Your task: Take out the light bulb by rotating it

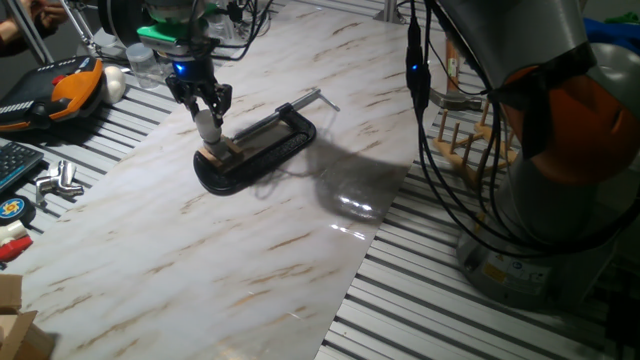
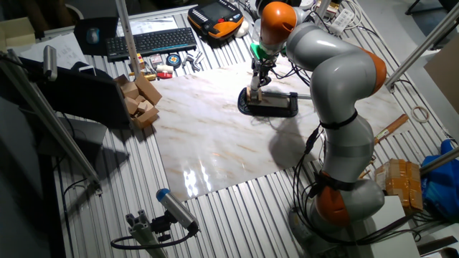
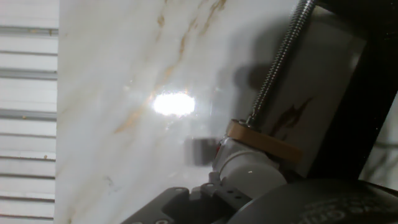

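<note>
The light bulb (image 1: 208, 127) is small and frosted white. It stands upright in a grey socket between two tan wooden pieces that a black C-clamp (image 1: 262, 150) holds on the marble board. My gripper (image 1: 209, 112) comes down from above, its two dark fingers closing on the bulb's top from both sides. In the other fixed view the gripper (image 2: 255, 80) is over the clamp (image 2: 271, 106). In the hand view the bulb (image 3: 250, 167) sits low and centre, with a tan piece (image 3: 264, 140) and the clamp's screw (image 3: 278, 59) behind it.
An orange and black device (image 1: 60, 90) and a white egg-shaped object (image 1: 115, 82) lie at the back left. Small metal parts (image 1: 57, 182) lie on the left. A wooden peg rack (image 1: 465, 140) stands right of the board. The robot's base (image 1: 560, 170) fills the right.
</note>
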Robot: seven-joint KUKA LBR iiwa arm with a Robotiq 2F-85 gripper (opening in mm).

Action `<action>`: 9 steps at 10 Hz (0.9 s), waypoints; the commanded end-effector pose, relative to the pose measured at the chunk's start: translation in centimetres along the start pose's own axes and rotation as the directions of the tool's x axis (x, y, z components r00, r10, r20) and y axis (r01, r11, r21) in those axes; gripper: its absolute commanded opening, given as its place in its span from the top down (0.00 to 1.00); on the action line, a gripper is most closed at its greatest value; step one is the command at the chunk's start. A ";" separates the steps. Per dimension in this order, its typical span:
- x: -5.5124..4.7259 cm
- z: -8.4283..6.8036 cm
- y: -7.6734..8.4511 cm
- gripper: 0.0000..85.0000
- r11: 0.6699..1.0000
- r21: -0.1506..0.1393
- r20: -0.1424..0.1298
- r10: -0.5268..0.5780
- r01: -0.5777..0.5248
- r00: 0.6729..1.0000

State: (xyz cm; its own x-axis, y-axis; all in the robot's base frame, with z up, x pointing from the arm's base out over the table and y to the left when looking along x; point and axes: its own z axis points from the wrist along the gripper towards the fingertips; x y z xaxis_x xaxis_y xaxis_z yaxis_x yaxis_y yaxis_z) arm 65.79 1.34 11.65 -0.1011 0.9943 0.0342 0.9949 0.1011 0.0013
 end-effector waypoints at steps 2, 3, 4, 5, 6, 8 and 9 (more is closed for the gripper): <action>0.0 0.0 0.0 1.00 1.000 0.004 0.003 -0.030 0.030 1.000; 0.0 0.0 0.0 1.00 0.998 0.008 -0.002 -0.054 0.054 0.999; 0.0 0.0 0.0 1.00 0.996 0.009 -0.006 -0.083 0.083 0.996; 0.0 0.1 0.0 1.00 0.995 0.012 -0.007 -0.100 0.100 0.995; 0.0 0.0 0.0 1.00 0.993 0.014 -0.003 -0.115 0.115 0.993; 0.1 0.0 -0.1 1.00 0.989 0.012 0.013 -0.150 0.150 0.989; 0.1 -0.1 -0.1 1.00 0.984 0.012 0.016 -0.178 0.177 0.984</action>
State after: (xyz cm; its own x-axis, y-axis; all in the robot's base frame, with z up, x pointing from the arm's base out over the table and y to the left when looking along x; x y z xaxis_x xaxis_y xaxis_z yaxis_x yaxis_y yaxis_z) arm 65.70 1.44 11.73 -0.2773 0.9606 0.0172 0.9607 0.2774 -0.0038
